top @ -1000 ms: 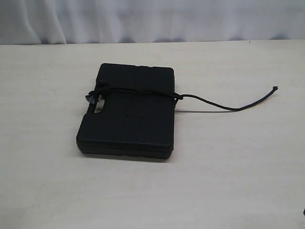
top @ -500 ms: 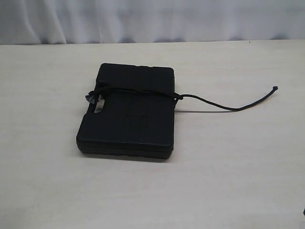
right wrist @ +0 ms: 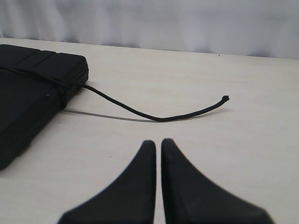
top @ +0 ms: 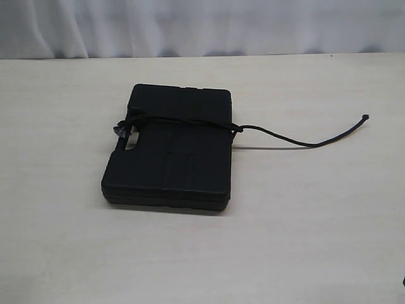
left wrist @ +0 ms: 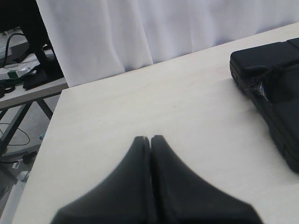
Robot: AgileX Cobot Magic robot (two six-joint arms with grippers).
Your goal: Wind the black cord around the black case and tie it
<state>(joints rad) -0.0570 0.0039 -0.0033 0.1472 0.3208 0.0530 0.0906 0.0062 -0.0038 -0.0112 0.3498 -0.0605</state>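
Observation:
The black case lies flat on the pale table. The black cord crosses its top from a frayed knot by the handle cutout to a knot at the right edge. A free tail trails off to the right and ends raised at a tip. In the right wrist view the cord tail lies ahead of my right gripper, which is shut and empty. My left gripper is shut and empty, well away from the case. Neither gripper shows in the exterior view.
A white curtain hangs behind the table's far edge. In the left wrist view the table's edge drops off beside another desk with clutter.

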